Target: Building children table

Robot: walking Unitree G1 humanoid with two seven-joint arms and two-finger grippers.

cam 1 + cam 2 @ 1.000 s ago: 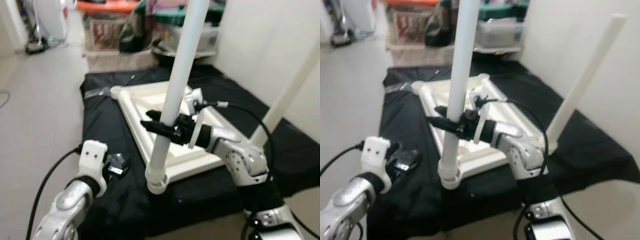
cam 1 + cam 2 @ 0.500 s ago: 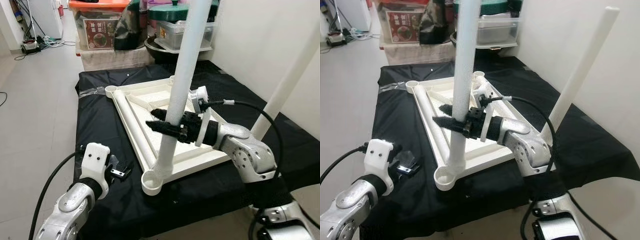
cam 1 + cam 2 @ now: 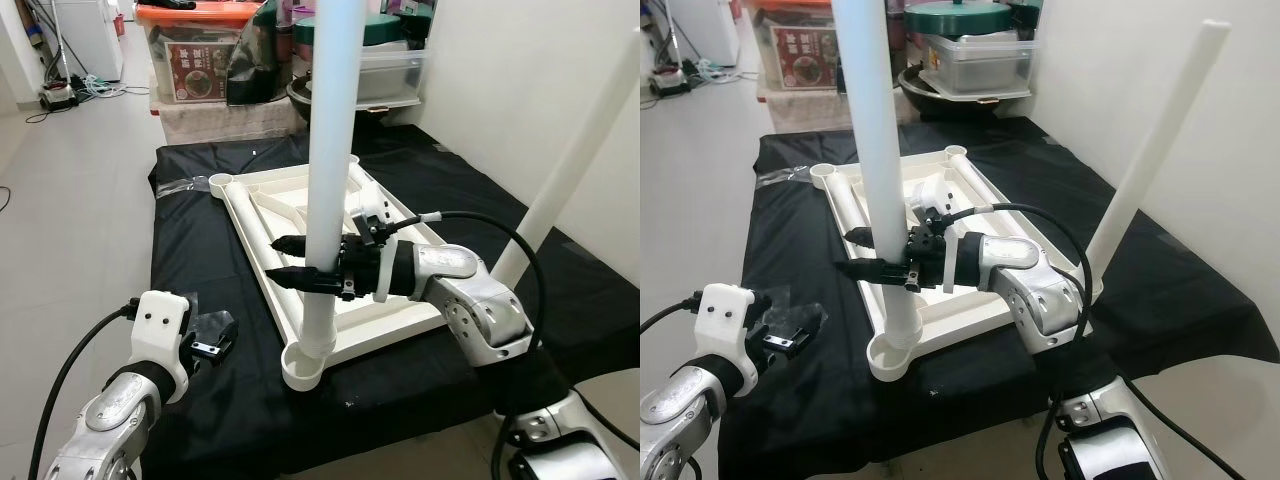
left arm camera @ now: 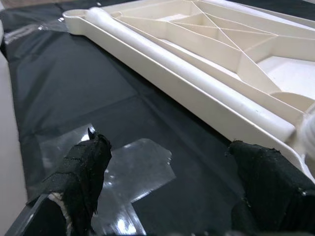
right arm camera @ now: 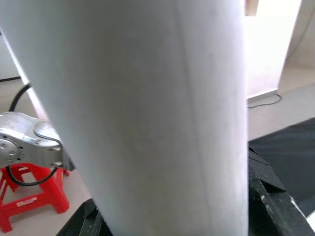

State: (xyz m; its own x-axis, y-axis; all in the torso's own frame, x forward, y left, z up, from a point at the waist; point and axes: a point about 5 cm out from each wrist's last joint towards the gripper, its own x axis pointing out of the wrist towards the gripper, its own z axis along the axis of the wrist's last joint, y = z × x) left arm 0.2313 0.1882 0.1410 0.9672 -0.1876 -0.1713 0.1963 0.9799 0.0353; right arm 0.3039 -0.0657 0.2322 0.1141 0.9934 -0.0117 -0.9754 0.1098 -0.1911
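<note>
Head stereo pair overhead; wrist cameras close on tabletop (image 4: 197, 83), leg (image 5: 147, 113).

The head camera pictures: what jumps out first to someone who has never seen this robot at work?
A tall white table leg is held nearly upright at the near corner socket of the upturned cream tabletop, with the right gripper clasping it from the side. A second white leg rises slanted from the tabletop's right corner. Everything sits on a black cloth, where the left gripper hovers open near the front left.
</note>
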